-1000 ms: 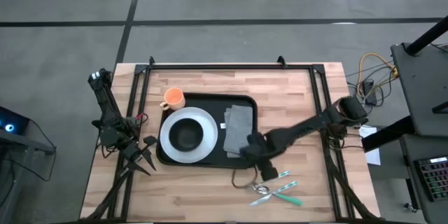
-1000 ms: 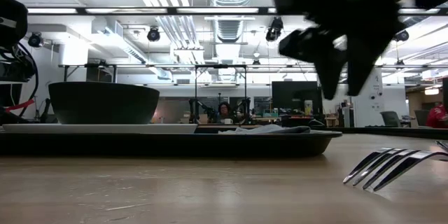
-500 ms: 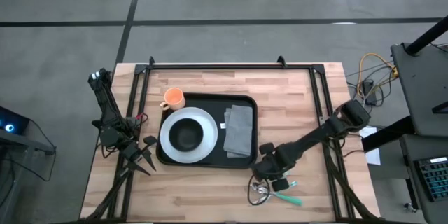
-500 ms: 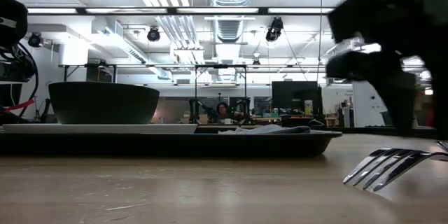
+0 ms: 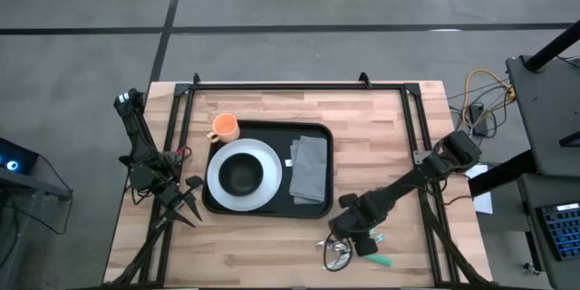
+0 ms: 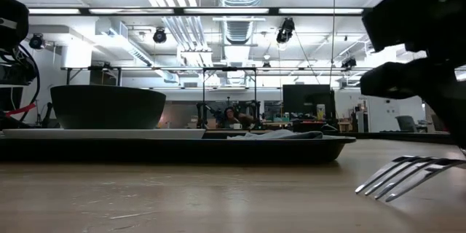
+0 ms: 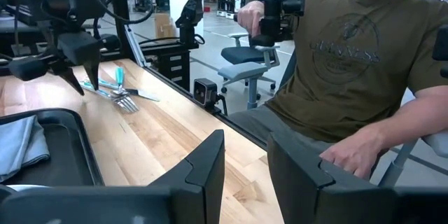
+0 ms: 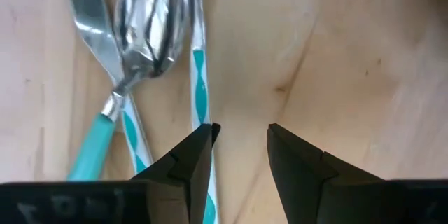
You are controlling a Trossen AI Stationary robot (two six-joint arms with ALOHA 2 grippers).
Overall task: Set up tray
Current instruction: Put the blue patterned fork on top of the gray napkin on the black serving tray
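The black tray [image 5: 317,136] lies mid-table. On it are a white plate [image 5: 217,159] with a black bowl [image 5: 241,175] and a grey folded napkin [image 5: 309,168]. An orange cup [image 5: 224,128] stands at the tray's far left corner. Cutlery with teal handles [image 5: 358,254] lies on the wood near the table's front edge: a knife, a spoon [image 8: 143,21] and a fork [image 6: 408,173]. My right gripper [image 8: 239,147] hangs open just over the cutlery, pointing down, with one finger [image 8: 189,157] beside a striped handle [image 8: 201,91]. My left gripper [image 7: 245,161] waits open at the table's left edge.
Bare wood lies right of the tray [image 5: 381,145] and along the front edge. A black frame rail [image 5: 299,84] runs along the far side. A seated person [image 7: 350,63] is beyond the table's near side.
My right gripper has moved from above the tray's near right corner toward the table's near edge and down, and now stands low over the cutlery. The cutlery, the tray and what is on it have stayed in place.
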